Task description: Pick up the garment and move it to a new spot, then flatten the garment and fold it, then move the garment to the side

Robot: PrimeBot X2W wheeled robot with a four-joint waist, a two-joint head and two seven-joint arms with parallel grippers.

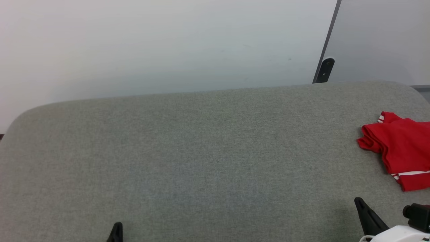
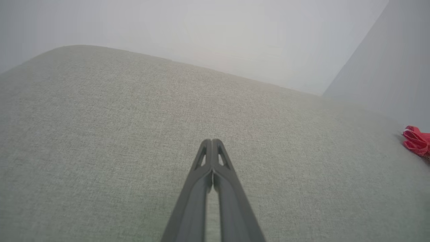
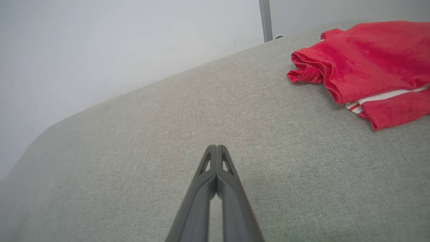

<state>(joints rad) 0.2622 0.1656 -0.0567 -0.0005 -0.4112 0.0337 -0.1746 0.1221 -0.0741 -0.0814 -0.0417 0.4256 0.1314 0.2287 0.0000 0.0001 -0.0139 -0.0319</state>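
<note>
The garment [image 1: 401, 148] is a red shirt with red-white striped trim, lying folded in a bundle at the far right of the grey fabric surface [image 1: 201, 161]; its chest print is hidden. The right wrist view has the garment [image 3: 362, 64] at the upper right, well ahead of my right gripper [image 3: 217, 147], which is shut and holds nothing. In the head view the right gripper [image 1: 358, 201] sits low at the right, below the garment. My left gripper [image 2: 212, 141] is shut and empty over bare fabric; a sliver of the garment [image 2: 416, 141] shows at that view's right edge. The left gripper [image 1: 117, 225] peeks in at the bottom.
The grey surface has a rounded far edge against a pale wall [image 1: 161, 43]. A dark vertical post with a black bracket [image 1: 324, 70] stands behind the far right edge. Bare fabric stretches across the left and middle.
</note>
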